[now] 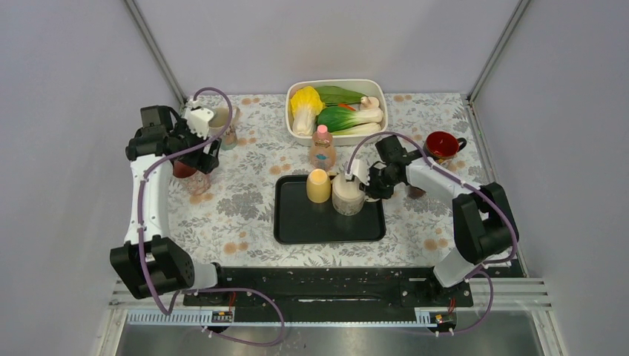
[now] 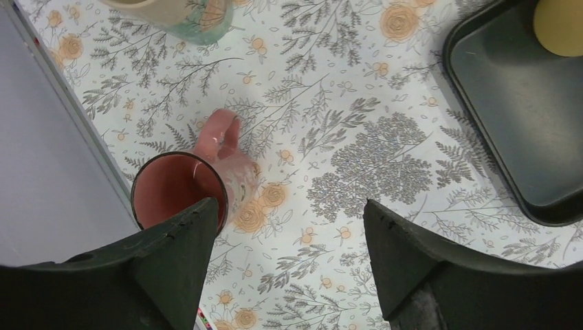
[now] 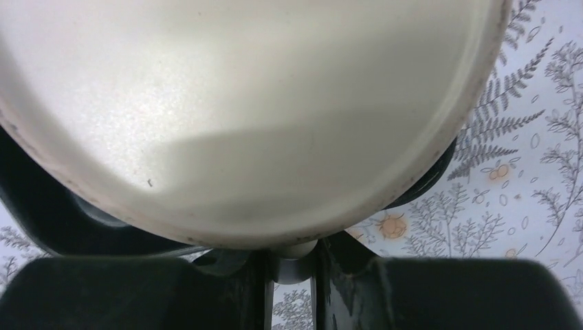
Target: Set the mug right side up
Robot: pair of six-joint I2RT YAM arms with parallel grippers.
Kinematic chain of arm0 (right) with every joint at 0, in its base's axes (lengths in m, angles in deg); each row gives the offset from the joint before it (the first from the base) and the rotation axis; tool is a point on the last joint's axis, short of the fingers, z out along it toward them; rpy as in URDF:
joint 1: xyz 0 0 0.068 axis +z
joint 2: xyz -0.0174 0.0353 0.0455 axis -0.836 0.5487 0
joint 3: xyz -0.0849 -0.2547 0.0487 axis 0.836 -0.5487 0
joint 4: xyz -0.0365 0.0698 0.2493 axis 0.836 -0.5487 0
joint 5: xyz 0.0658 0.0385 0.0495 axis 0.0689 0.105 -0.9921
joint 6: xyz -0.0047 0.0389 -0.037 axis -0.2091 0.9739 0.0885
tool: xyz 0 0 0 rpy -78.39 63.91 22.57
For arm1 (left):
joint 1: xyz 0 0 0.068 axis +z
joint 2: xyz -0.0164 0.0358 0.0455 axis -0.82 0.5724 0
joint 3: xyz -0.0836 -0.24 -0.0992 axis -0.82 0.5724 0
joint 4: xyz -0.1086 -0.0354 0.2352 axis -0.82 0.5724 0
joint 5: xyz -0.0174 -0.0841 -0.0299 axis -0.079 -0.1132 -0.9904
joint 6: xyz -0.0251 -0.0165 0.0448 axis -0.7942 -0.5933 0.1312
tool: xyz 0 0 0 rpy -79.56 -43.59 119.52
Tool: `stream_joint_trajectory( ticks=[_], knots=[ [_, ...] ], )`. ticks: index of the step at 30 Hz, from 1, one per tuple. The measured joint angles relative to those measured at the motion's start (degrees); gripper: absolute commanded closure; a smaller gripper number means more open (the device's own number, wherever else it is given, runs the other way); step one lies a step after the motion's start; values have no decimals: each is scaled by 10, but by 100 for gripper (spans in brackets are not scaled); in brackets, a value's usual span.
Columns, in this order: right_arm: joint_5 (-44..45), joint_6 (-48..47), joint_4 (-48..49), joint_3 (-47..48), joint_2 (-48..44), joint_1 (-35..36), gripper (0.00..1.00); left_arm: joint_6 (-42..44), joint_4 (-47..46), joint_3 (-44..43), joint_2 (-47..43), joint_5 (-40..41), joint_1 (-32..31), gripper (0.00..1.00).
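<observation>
The cream mug (image 3: 240,103) fills the right wrist view, so its orientation is unclear. It stands on the tray (image 1: 326,226) beside a yellow cup (image 1: 319,185). The right hand (image 3: 292,271) is closed on its handle. The left hand (image 2: 289,206) is wide open and empty above a pink cup (image 2: 182,189).

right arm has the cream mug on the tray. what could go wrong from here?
1. The right pincer seems clamped on only a thin part of the cream mug, probably its handle; the mug may swivel or slip when turned.
2. The yellow cup stands right beside it on the tray, and the bottle just behind; the swing could topple either.
</observation>
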Motion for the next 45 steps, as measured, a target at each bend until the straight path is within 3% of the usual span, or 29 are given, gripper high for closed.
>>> stream_joint_trajectory(
  ticks=[8,14,19,25,29,35,45],
  knots=[
    [-26,62,-50,-21,-83,0,100,-12,17,22,-71,-17,-60,14],
    [-127,176,-51,-24,-196,0,100,-55,52,5,-83,-60,-133,14],
    [-181,352,43,-46,-270,1,100,-114,61,-28,-86,-135,-180,12],
    [-185,615,184,-25,-271,10,100,-219,21,-61,-109,-186,-204,10],
    [-171,720,271,-13,-271,37,100,-370,-82,-80,-110,-261,-206,8],
    [-171,802,342,14,-272,70,100,-594,-274,-47,-111,-329,-232,8],
    [-171,859,407,37,-265,106,100,-789,-467,-2,-108,-373,-275,26]
  ],
)
